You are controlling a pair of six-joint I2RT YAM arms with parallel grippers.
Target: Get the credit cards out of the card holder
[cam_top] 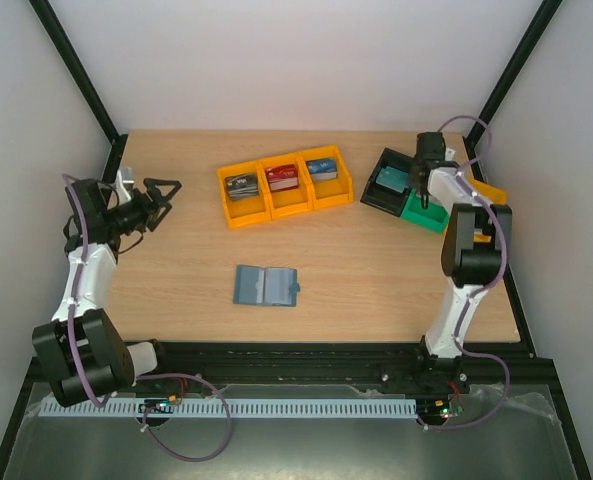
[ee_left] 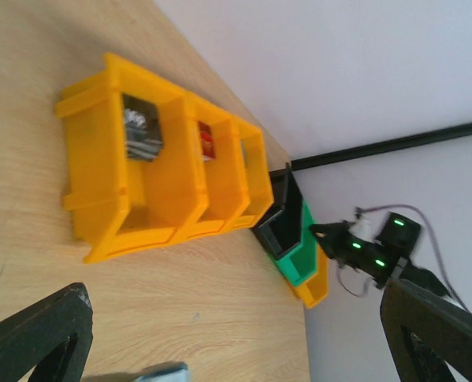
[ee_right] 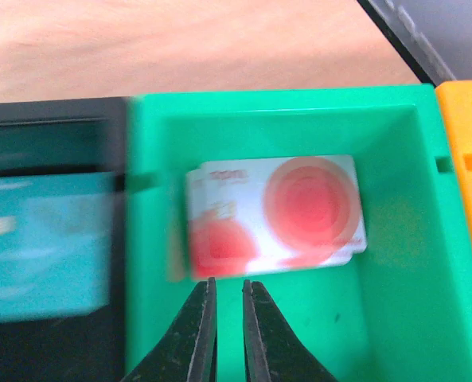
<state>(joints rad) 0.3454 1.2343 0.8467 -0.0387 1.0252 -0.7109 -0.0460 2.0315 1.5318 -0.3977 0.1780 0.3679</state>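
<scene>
**Two-arm workspace, overhead and wrist views.** The card holder point(cam_top: 266, 285) lies opened flat on the wooden table point(cam_top: 376, 270); all positions below are given from it.

- Beyond the card holder, slightly to its right, stands a row of three yellow bins point(cam_top: 251, 215). Each holds a stack of cards: dark point(cam_top: 242, 185), red point(cam_top: 282, 178) and blue point(cam_top: 322, 168).
- Far to the right of the card holder and beyond it sit a black bin point(cam_top: 381, 190) and a green bin point(cam_top: 428, 215), touching side by side.
- In the right wrist view, a red-and-white card point(ee_right: 275, 215) lies flat in the green bin and a teal card point(ee_right: 44, 239) lies in the black bin.
- The right gripper point(ee_right: 228, 282) points down into the green bin. Its fingers point(ee_right: 200, 326) are parted only by a narrow slit, nothing lies between them, and the tips stop at the near edge of the red-and-white card. They do not touch that edge.
- The left gripper point(cam_top: 161, 190) hangs above the table, well to the left of the card holder and beyond it. Its fingers point(ee_left: 37, 334) are spread fully wide and hold nothing.
</scene>
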